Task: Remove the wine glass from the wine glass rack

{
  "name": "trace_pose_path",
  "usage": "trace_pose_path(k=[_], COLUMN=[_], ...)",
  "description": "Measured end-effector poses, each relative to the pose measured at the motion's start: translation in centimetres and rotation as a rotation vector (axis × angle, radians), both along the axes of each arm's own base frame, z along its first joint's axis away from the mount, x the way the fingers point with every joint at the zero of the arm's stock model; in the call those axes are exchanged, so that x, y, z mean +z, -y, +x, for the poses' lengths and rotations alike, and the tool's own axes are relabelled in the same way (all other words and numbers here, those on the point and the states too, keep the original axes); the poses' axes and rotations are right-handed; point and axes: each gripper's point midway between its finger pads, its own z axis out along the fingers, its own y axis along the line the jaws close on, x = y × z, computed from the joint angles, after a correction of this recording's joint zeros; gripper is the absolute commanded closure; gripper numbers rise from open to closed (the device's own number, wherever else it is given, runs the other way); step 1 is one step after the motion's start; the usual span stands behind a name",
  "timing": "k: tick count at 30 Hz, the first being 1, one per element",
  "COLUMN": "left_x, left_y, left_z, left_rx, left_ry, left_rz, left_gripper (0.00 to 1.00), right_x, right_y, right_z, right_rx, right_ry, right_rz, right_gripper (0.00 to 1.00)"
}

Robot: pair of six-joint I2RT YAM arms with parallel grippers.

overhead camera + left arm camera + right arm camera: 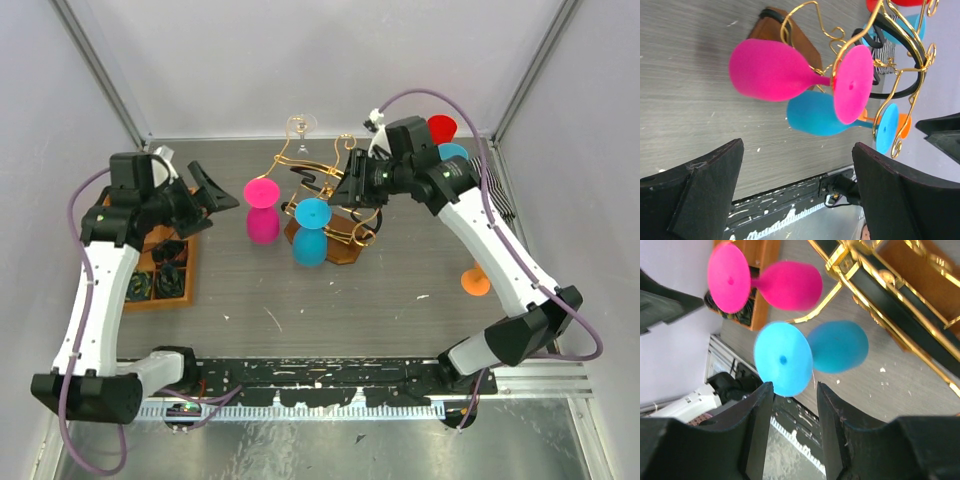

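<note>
The wine glass rack (335,195) of gold wire on a brown base stands mid-table. A pink wine glass (263,210) and a blue wine glass (311,232) hang upside down from its left arms. My left gripper (222,192) is open and empty, just left of the pink glass. In the left wrist view the gripper (796,147) faces the pink glass (770,70) and the blue one (815,120) from a distance. My right gripper (342,192) is over the rack. In the right wrist view it (794,386) is open, with the foot of the blue glass (782,360) just beyond its fingertips and the pink glass (790,285) farther off.
An orange compartment tray (165,275) lies at the left. A clear glass (300,128) hangs upside down at the back of the rack. A red cup (441,128) and a blue cup (452,152) are at the back right, and an orange piece (475,282) lies at the right.
</note>
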Motion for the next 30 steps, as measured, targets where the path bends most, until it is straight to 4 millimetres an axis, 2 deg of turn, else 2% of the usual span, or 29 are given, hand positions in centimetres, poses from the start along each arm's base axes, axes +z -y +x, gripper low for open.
trace_pose_path(k=[4,7,11,16,23,30], left_x=[-0.6,-1.6,-2.5,-1.4,-0.6,-0.9], left_y=[2.8,4.0,4.0,4.1,4.5,4.9], left_z=[1.7,3.4,4.4,5.0,5.5,5.6], left_rx=[-0.059,-0.07,-0.042,-0.034,-0.042,-0.053], left_ry=[-0.023,-0.06,-0.085,-0.058,-0.039,-0.059], left_rz=[-0.015,-0.012,-0.01,-0.022,-0.042,-0.058], left_gripper=[0.12,0.19,0.28,0.44,0.45,0.66], right_x=[2.8,3.7,3.4,3.4,3.5,3.4], right_y=[-0.2,0.0,0.6,1.1,1.3,1.4], right_z=[1.1,1.1,0.9,0.7,0.4,0.5], right_rx=[-0.002,-0.004,-0.011,-0.022,-0.027,-0.031], right_ry=[0.069,0.097,0.097,0.102,0.106,0.105], right_rz=[0.008,0.003,-0.024,-0.04,-0.042,-0.046], right_gripper=[0.52,0.5,0.5,0.5,0.5,0.5])
